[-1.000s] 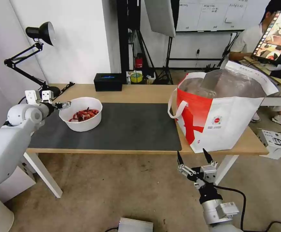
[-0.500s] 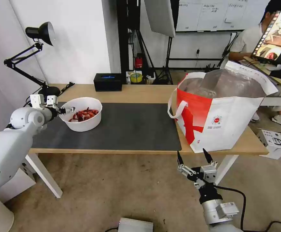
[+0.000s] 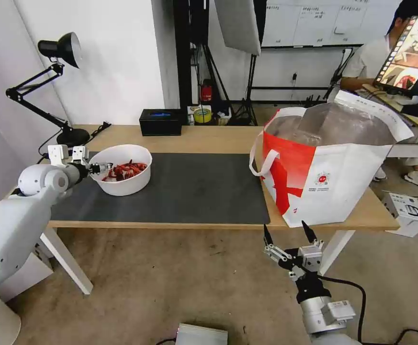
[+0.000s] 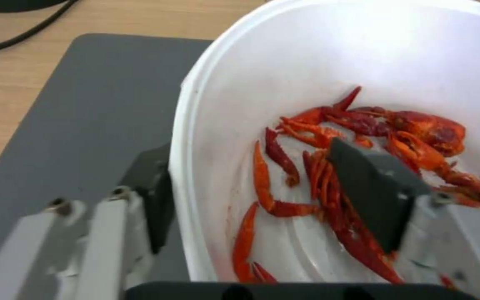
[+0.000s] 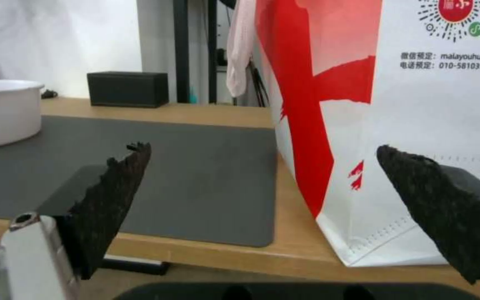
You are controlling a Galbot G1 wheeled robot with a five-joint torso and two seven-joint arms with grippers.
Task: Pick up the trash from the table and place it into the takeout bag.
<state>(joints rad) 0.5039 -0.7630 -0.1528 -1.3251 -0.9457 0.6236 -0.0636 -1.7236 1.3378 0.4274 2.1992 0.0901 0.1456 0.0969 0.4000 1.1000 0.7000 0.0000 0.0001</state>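
The left gripper (image 4: 268, 191) straddles the near rim of the bowl (image 3: 121, 169) on the mat (image 3: 189, 191), jaws spread and not yet clamped; a shallow bite could tip shells (image 4: 362, 137) out before the bag (image 3: 328, 167), while the right gripper (image 3: 288, 233) idles open.

takeout bag (image 5: 418, 125): top cut off | white bowl (image 5: 1, 112): left part cut off

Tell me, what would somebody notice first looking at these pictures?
Probably the big boxy white-and-red takeout bag with silver foil lining, standing on the right end of the light-wood table. Next, the round white bowl of red shells on the dark grey mat at the left, where the left gripper straddles the bowl's rim, one finger inside, one outside.
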